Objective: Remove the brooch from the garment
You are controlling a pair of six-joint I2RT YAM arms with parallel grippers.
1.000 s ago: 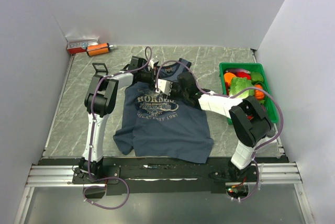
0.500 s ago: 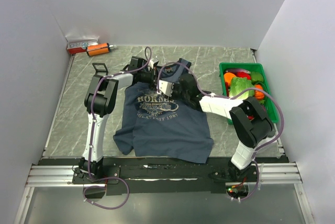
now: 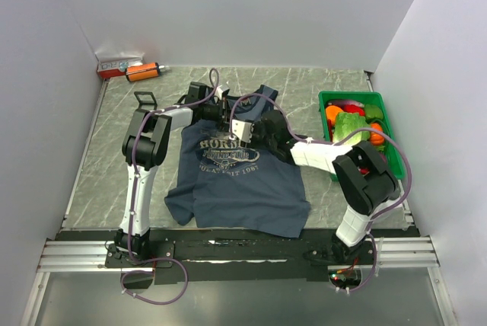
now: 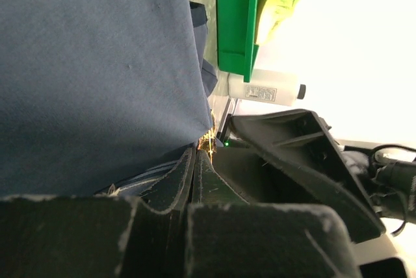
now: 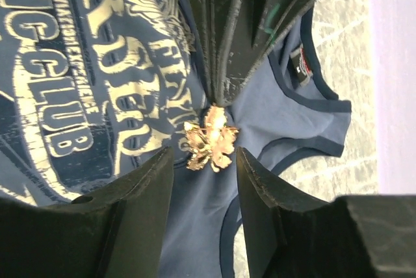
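Wide view first: the grey marbled desk (image 3: pixel 114 151) carries the garment (image 3: pixel 236 189), a navy tank top spread flat with its print facing up. Both arms reach in over its neckline from either side, the left arm (image 3: pixel 148 139) and the right arm (image 3: pixel 358 174). Off to the right sits the green bin (image 3: pixel 396 155), full of bright items, well apart from the cloth. In the far left corner lies an orange cylinder (image 3: pixel 141 71).

Now in close. The left gripper (image 5: pixel 218 93) has its jaws pressed fully together, the tips right at the upper edge of the brooch (image 5: pixel 209 138). Whether they pinch cloth or ornament, I cannot tell. The right gripper (image 5: pixel 205 152) has its jaws parted about halfway, one finger (image 5: pixel 140 206) on each side of the brooch, gripping nothing. And there is the brooch, a small gold cluster on the chest, at the edge of the print just below the neckline trim.
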